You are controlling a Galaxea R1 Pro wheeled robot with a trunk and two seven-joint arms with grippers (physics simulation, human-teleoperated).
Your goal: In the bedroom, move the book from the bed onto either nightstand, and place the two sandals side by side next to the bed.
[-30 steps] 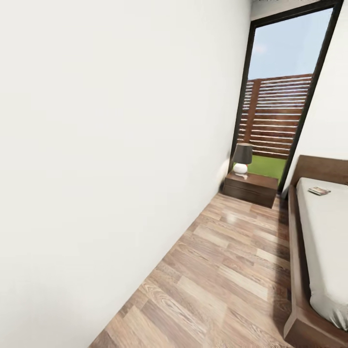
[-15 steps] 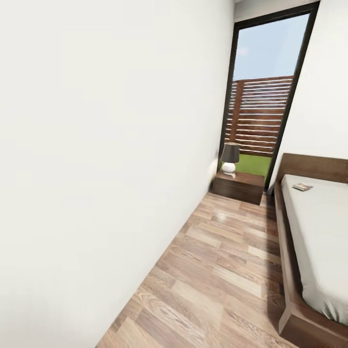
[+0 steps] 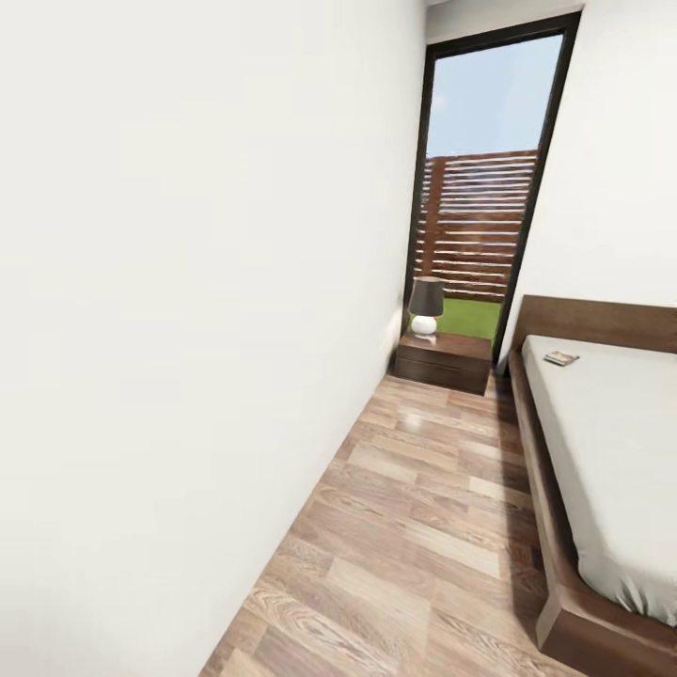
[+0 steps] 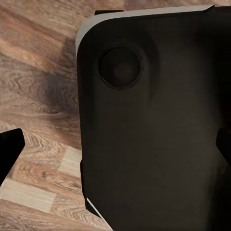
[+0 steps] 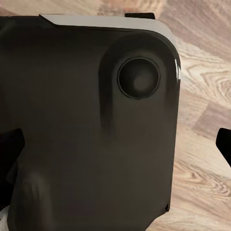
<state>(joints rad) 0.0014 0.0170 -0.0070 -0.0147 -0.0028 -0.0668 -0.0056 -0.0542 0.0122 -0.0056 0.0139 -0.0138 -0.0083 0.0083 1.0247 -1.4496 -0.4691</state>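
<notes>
The bed [image 3: 611, 442], with a pale mattress in a dark brown frame, runs along the right of the head view. Near its headboard lies the book [image 3: 561, 357], small and flat on the mattress. A dark brown nightstand [image 3: 444, 362] stands on the floor left of the headboard, below the tall black-framed window. The sandals are out of view. In the left wrist view my left gripper [image 4: 115, 147] is open, with its dark fingertips [image 4: 9, 149] far apart. My right gripper [image 5: 115, 144] is open too, its fingertips [image 5: 224, 142] at the frame's edges. Both hang over the robot's black base.
A small lamp [image 3: 426, 306] with a dark shade and white base stands on the nightstand. A plain white wall [image 3: 188, 329] closes the left side. Between the wall and the bed frame a strip of wood-plank floor [image 3: 423, 508] leads to the nightstand.
The camera has swung, so the window, nightstand, bed and book have slid leftward in the picture. Nothing in the room has moved itself.
</notes>
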